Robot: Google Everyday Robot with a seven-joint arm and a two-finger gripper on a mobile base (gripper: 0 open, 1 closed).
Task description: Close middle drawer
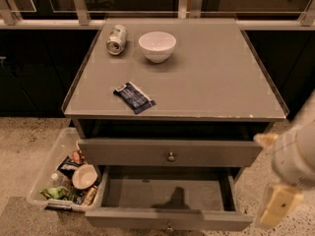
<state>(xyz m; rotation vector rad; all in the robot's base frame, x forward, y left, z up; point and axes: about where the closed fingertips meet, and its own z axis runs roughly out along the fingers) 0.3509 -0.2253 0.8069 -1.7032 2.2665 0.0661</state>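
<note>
— Where's the middle drawer (pixel 167 219)?

— Pulled far out of the grey cabinet (pixel 206 82). Its flat front is the nearest thing to us, with the small round knob at the centre. A shadow lies on its floor.

— And the one above it?

— The top drawer (pixel 170 152) sits much further in, with its knob in the middle and a dark gap between it and the tabletop.

— The gripper (pixel 279 205)?

— Off to the right, low down, just beside the right end of the open drawer's front. It hangs below the pale arm (pixel 295 154). It's spread wide open, but I can't tell whether it touches the drawer.

— What's on top?

— A can (pixel 116 39) lying on its side at the back left, a white bowl (pixel 157 46) just right of it, and a dark blue packet (pixel 134 97) nearer the front edge.

— On the floor?

— A clear plastic bin (pixel 47 173) against the cabinet's left side, holding wrappers and other bits.
</note>
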